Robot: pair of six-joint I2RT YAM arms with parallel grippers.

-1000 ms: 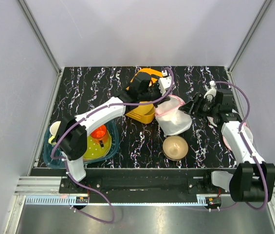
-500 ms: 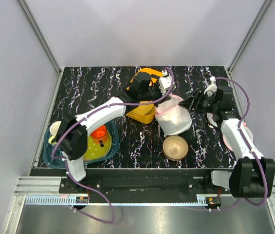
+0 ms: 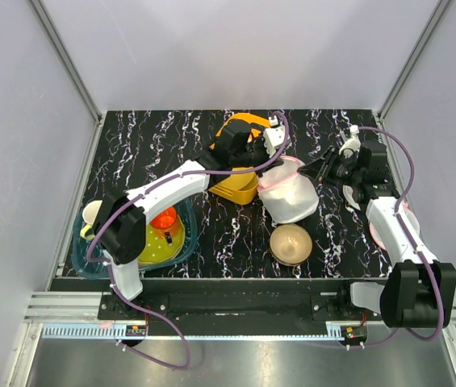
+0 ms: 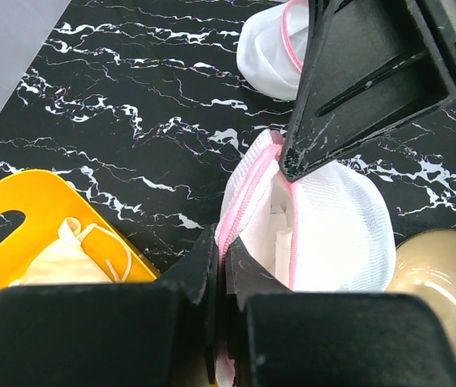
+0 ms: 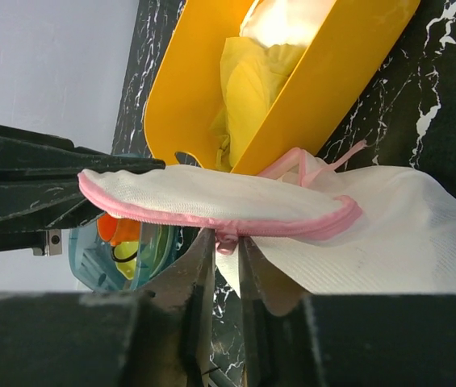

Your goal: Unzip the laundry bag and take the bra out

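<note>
The laundry bag [image 3: 290, 197] is white mesh with pink zip trim and lies at mid table between both arms. My left gripper [image 3: 270, 166] is shut on the pink trim at the bag's left edge [image 4: 248, 189], with the jaws closed on the fabric [image 4: 221, 242]. My right gripper [image 3: 311, 171] is at the bag's right side. In the right wrist view its jaws [image 5: 226, 251] are closing on the small pink zip pull [image 5: 227, 239] under the rim of the round flap lid [image 5: 211, 200]. The bag is slightly open, and I see only white inside. The bra is hidden.
A yellow bin [image 3: 240, 153] with pale cloth stands just behind the bag. A tan bowl [image 3: 290, 242] sits in front of it. A blue basket [image 3: 90, 262] holding orange and yellow items is at the left front. Pink-rimmed white discs [image 3: 378, 231] lie under the right arm.
My right gripper has moved slightly back, closing in on the bag's zip. The left gripper and the bag have stayed almost still.
</note>
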